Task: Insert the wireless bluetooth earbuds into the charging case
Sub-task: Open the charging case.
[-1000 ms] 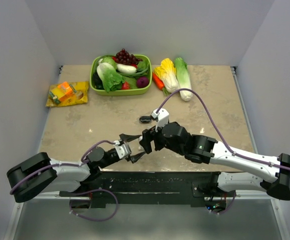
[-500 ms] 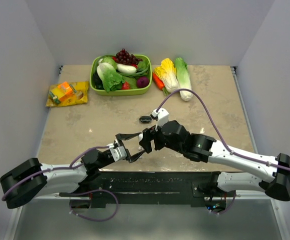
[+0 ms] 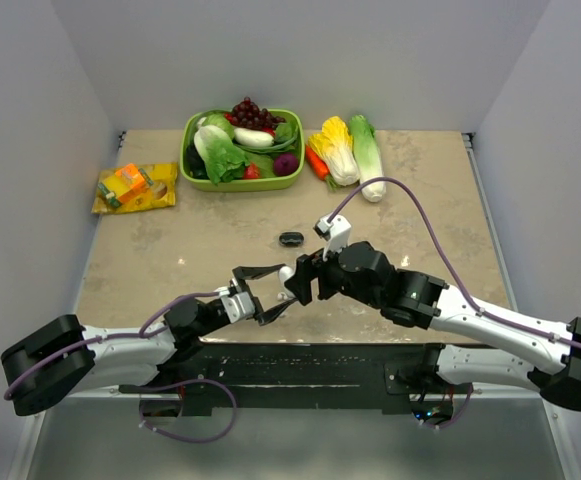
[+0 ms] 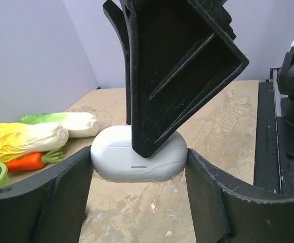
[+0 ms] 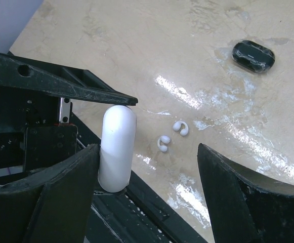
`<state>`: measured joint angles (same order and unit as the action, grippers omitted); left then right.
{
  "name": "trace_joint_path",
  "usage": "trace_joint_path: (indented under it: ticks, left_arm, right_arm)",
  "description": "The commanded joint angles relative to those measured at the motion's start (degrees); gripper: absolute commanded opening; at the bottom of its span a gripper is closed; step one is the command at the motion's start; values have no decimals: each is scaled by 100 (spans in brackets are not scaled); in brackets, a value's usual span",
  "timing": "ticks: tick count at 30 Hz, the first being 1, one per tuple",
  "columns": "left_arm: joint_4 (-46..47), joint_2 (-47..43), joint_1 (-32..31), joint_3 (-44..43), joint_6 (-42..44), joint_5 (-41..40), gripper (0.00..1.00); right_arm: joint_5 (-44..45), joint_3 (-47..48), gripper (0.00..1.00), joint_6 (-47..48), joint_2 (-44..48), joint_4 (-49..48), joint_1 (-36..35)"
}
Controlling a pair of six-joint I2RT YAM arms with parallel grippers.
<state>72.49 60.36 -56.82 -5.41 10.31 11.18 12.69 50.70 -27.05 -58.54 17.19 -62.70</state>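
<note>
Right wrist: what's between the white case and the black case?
Right wrist view: two white buds on the table, nearer the white case than the black case.

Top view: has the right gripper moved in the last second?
Yes. The right gripper has shifted slightly to the right, judged against the black case, which has not moved.
</note>
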Motion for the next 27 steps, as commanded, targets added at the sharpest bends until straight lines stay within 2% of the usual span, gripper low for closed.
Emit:
trace_joint_path:
  ticks: [1,21,27]
  left_arm:
    - [1162,-24,-31,-136,182,25,0]
    - [1083,-42,-40,-118,174,-63,0]
    - [1092,-24,-40,-127,191,-81,0]
  right_arm:
    - [331,-42,79,42,159,30,108]
    - [331,-183,78,-55,562,-75,284]
    - [-232,-341,68,-125,810,-682,275]
